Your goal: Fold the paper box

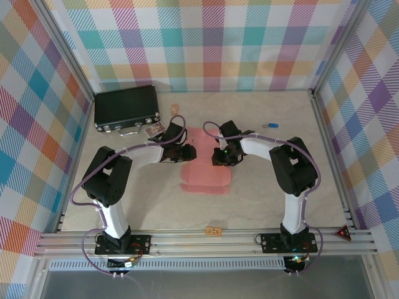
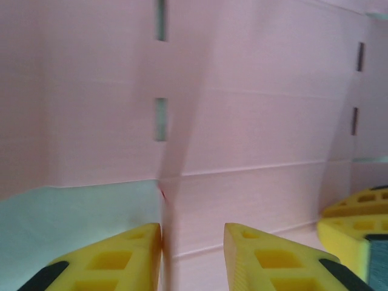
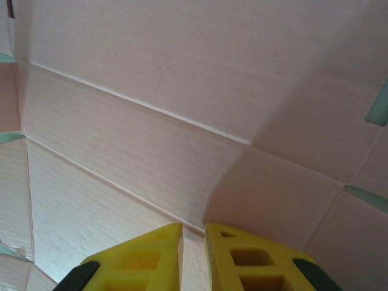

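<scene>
The paper box [image 1: 206,171] lies as a salmon-pink flapped cut-out in the middle of the table. My left gripper [image 1: 187,151] is at its left edge and my right gripper [image 1: 218,157] at its upper right part. In the left wrist view the left gripper [image 2: 193,225] stands open, with a raised flap of the box [image 2: 170,206] between the yellow fingers, against the left finger [image 2: 130,248]. The right arm's fingers [image 2: 357,212] show at that view's right edge. In the right wrist view the right gripper [image 3: 193,225] is nearly shut over the box [image 3: 151,151].
A black case with metal latches [image 1: 126,108] sits at the back left, a small card [image 1: 154,130] next to it. A tan bit [image 1: 176,108] and a blue item [image 1: 271,125] lie at the back. An orange tag [image 1: 214,231] lies near the front rail.
</scene>
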You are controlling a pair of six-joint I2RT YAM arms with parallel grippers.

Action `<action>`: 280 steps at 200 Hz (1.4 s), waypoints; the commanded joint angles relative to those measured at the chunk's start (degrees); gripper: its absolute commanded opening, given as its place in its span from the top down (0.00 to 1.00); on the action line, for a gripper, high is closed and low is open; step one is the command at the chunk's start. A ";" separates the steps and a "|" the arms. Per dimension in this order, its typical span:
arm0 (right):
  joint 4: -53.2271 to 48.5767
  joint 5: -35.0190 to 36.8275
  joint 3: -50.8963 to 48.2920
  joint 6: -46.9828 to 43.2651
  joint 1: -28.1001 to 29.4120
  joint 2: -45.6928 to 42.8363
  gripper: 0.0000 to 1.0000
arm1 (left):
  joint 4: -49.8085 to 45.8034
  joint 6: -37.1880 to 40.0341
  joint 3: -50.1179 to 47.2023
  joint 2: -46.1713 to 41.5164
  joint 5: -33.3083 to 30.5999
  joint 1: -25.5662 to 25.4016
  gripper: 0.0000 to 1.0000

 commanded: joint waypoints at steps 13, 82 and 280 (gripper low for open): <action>-2.03 2.31 -0.78 0.58 0.90 3.31 0.80 | 0.29 1.06 2.46 0.63 1.39 -2.16 0.67; -2.47 3.48 -0.65 0.63 0.98 1.59 0.80 | -1.52 0.98 4.43 1.58 -0.08 -3.68 0.66; 3.59 -0.13 -13.17 5.21 -9.34 -18.59 0.54 | -8.35 4.07 14.21 8.62 -4.32 -9.87 1.00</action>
